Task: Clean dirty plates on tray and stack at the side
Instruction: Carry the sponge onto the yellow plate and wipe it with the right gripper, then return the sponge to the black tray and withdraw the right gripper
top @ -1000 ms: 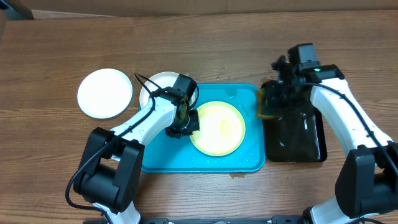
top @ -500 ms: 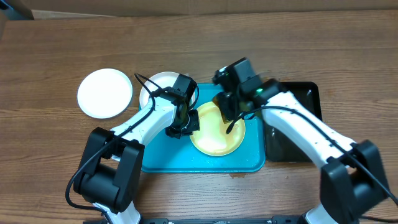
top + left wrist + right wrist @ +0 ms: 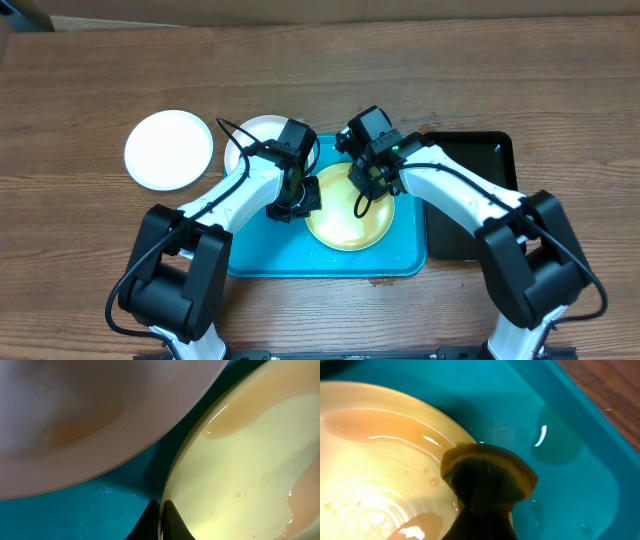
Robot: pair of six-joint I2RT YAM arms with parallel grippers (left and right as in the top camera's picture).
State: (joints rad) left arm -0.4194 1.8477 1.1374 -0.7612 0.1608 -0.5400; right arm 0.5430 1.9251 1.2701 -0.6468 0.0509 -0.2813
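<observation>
A pale yellow plate [image 3: 345, 225] lies on the turquoise tray [image 3: 262, 255]. My left gripper [image 3: 300, 198] is shut on the plate's left rim; the left wrist view shows the fingers [image 3: 162, 521] pinching the rim of the wet plate [image 3: 250, 470]. My right gripper [image 3: 362, 183] is shut on a yellow-brown sponge [image 3: 490, 475] and presses it on the plate's far rim [image 3: 380, 460]. One white plate [image 3: 168, 150] lies on the table at the left. Another white plate [image 3: 252, 133] sits at the tray's far left corner, partly under my left arm.
A narrow black tray [image 3: 485, 205] stands right of the turquoise tray. The turquoise tray floor is wet [image 3: 560, 460]. The wooden table carries on below the trays.
My right arm has swung left from over the black tray with the sponge and now rests it on the yellow plate. My left gripper has stayed on the rim.
</observation>
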